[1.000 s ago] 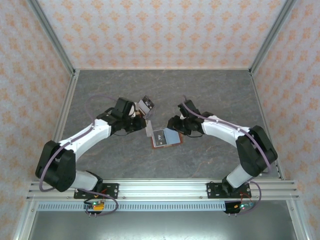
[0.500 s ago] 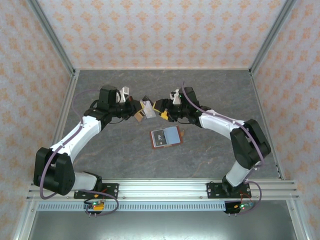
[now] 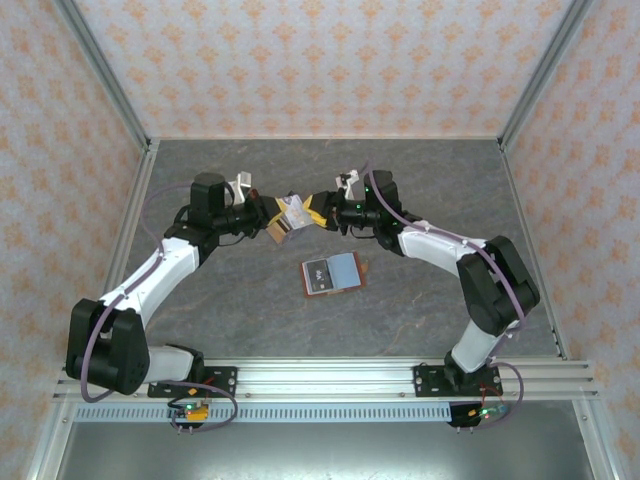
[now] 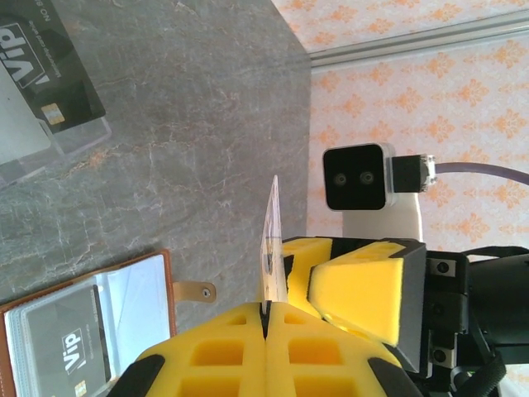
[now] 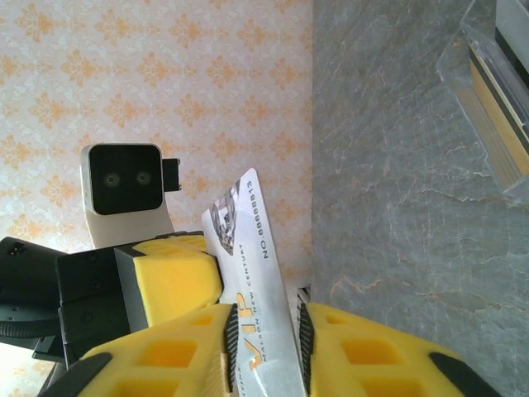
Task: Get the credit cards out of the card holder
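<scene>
The open card holder (image 3: 332, 272) lies on the counter (image 3: 250, 320) between the arms, one card inside. Farther back, the left claw (image 4: 266, 331) pinches a silver VIP card (image 5: 248, 240). The right claw (image 5: 264, 318) brackets it narrowly, grip unclear; probably a handover.

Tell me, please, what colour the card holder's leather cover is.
Reddish-brown; the card holder shows it best in the left wrist view, edging its pale inside.

Card (image 3: 291, 214) between left tool (image 3: 272, 217), right tool (image 3: 319, 212)
</scene>
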